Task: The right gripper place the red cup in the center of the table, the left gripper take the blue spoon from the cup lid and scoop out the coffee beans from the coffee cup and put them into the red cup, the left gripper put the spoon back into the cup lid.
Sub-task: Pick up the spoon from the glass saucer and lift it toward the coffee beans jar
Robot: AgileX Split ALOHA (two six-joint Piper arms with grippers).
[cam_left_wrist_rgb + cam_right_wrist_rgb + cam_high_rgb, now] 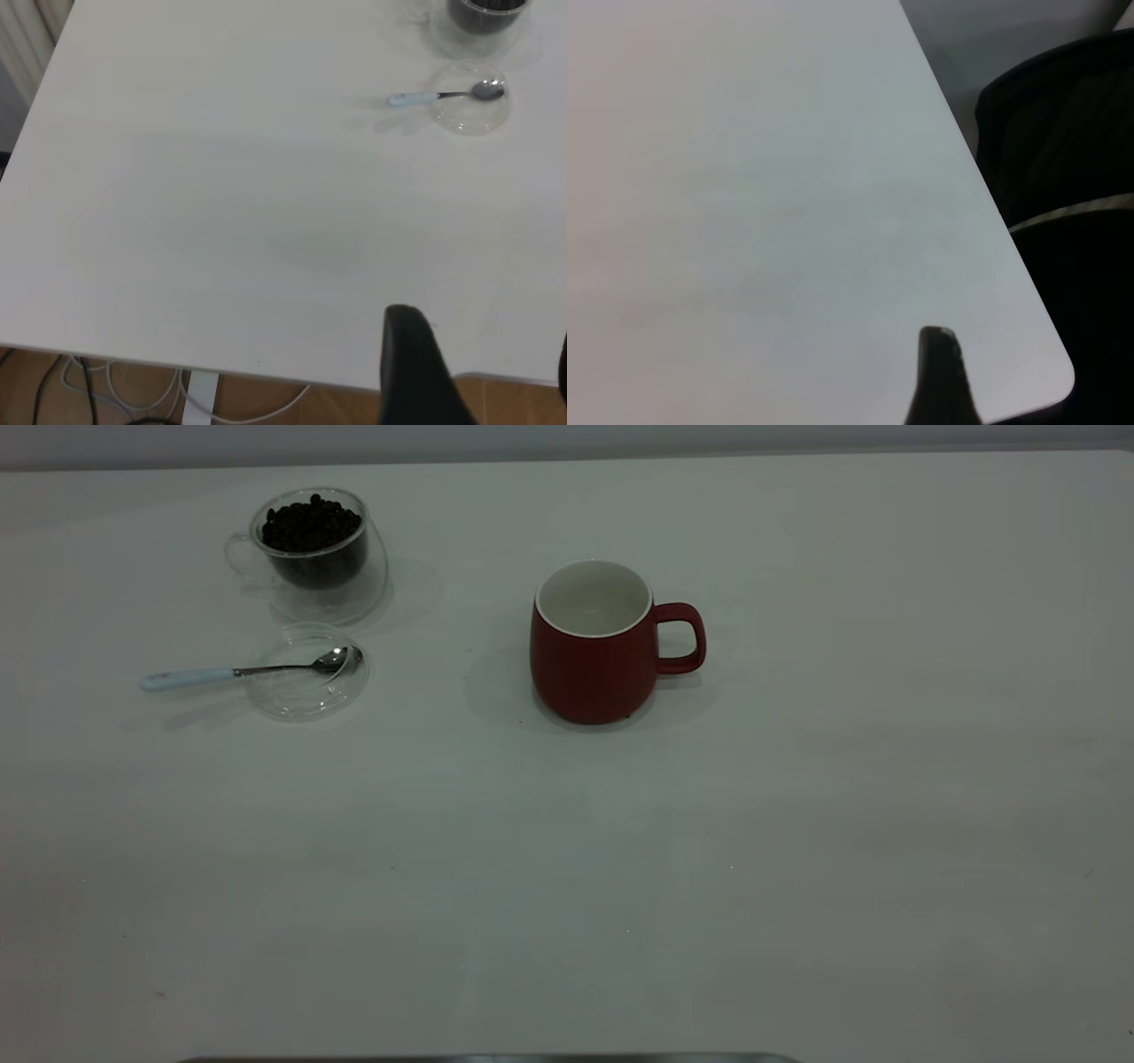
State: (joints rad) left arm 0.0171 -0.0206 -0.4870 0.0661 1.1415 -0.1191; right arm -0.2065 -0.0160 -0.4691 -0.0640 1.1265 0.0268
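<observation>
The red cup [595,657] stands upright near the middle of the table [567,868], handle to the right, its white inside empty. The blue spoon [257,670] lies with its bowl in the cup lid [301,700] and its handle out to the left. The coffee cup [310,571], behind the lid, holds the coffee beans [310,524]. Neither gripper shows in the exterior view. In the left wrist view my left gripper [483,354] is open and empty at the near table edge, far from the spoon [447,95], lid [474,119] and coffee cup [485,13]. My right gripper [939,372] is over a table corner.
Cables [106,390] lie on the wooden floor below the table edge in the left wrist view. A dark chair [1063,177] stands just beyond the table corner in the right wrist view.
</observation>
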